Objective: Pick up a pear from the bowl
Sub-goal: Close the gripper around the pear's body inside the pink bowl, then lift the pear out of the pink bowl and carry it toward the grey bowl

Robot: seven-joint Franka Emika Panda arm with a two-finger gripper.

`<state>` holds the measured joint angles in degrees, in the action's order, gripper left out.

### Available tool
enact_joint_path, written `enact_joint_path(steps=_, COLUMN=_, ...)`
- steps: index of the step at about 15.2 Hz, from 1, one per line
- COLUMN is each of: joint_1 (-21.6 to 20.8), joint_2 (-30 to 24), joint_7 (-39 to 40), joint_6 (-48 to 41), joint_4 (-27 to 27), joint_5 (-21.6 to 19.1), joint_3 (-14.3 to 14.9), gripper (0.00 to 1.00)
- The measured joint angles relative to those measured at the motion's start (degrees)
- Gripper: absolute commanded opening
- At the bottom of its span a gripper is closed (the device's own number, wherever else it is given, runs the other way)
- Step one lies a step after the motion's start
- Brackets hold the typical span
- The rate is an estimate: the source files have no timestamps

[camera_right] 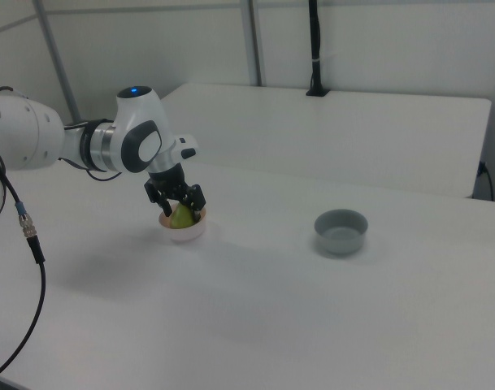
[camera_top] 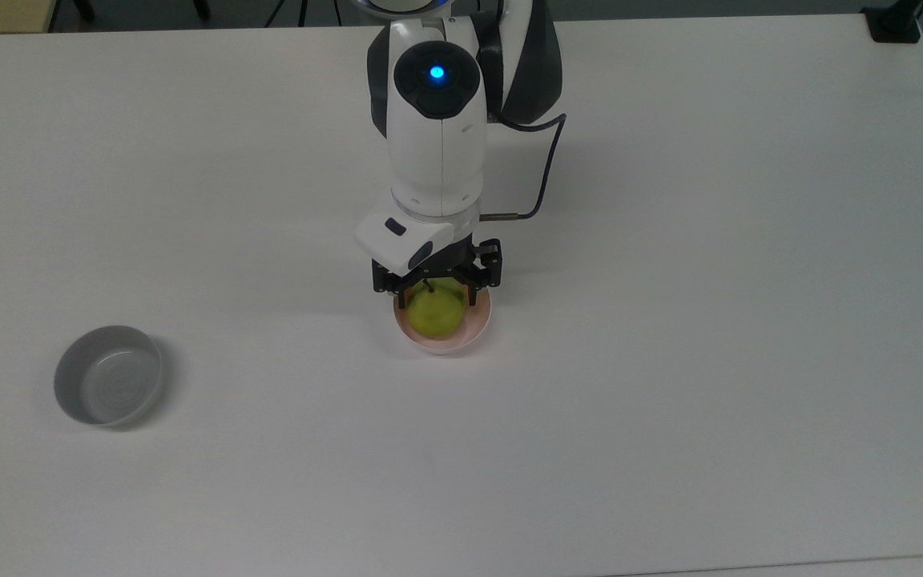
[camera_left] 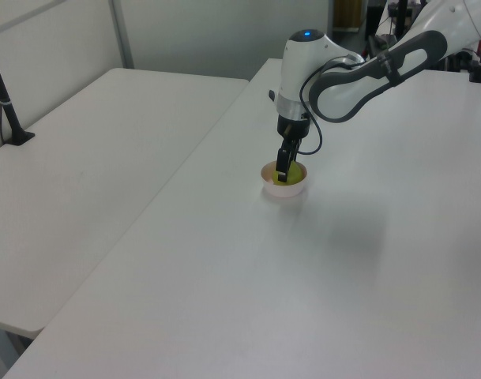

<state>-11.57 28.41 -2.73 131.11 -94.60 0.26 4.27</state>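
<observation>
**Fingers set either side of the pear, which sat in the pink bowl**

Top view: you had the gripper lowered over the pink bowl, its two black fingers spread and straddling the pear. One finger stood at the top view's left of the fruit, the other at the top view's right, both close against its upper flanks; whether they actually pressed on it you could not have told. The pear rested inside the bowl, its dark stem up under the gripper body. The white arm reached down from the far edge of the white table, a blue light showing on its upper joint. A grey bowl stood well apart toward the top view's left, nearer the front edge.

Left view: your gripper pointed straight down into the bowl, and the pear showed as a yellow-green patch behind the near finger. The arm came in from the left view's upper right.

Right view: the gripper was down at the bowl, with the fingers apart around the pear, which sat in the bowl. The grey bowl lay well off toward the right view's right. A second white table stood behind.
</observation>
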Motion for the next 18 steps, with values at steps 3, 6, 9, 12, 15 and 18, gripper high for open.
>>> enact_joint_path(steps=3, joint_1=-0.1, joint_2=0.6, joint_7=0.0, joint_6=0.4, joint_4=0.0, joint_5=0.0, joint_3=0.0, gripper=0.86)
enact_joint_path(steps=6, joint_1=-0.3, joint_2=0.9, joint_7=0.0, joint_6=0.4, joint_4=0.0, joint_5=0.0, joint_3=0.0, gripper=0.64)
enact_joint_path(steps=9, joint_1=-0.5, joint_2=0.9, joint_7=0.0, joint_6=0.4, joint_4=0.2, joint_5=0.2, joint_3=0.0, gripper=0.50)
enact_joint_path(steps=12, joint_1=-0.6, joint_2=0.9, joint_7=0.0, joint_6=0.4, joint_4=0.3, joint_5=0.2, joint_3=0.0, gripper=0.50)
enact_joint_path(steps=15, joint_1=-0.5, joint_2=0.2, joint_7=0.0, joint_6=0.2, joint_4=1.2, joint_5=0.2, joint_3=0.1, gripper=0.51)
enact_joint_path(steps=18, joint_1=-0.1, joint_2=-3.0, joint_7=0.0, joint_6=-4.5, joint_4=1.9, joint_5=0.2, joint_3=0.4, gripper=0.52)
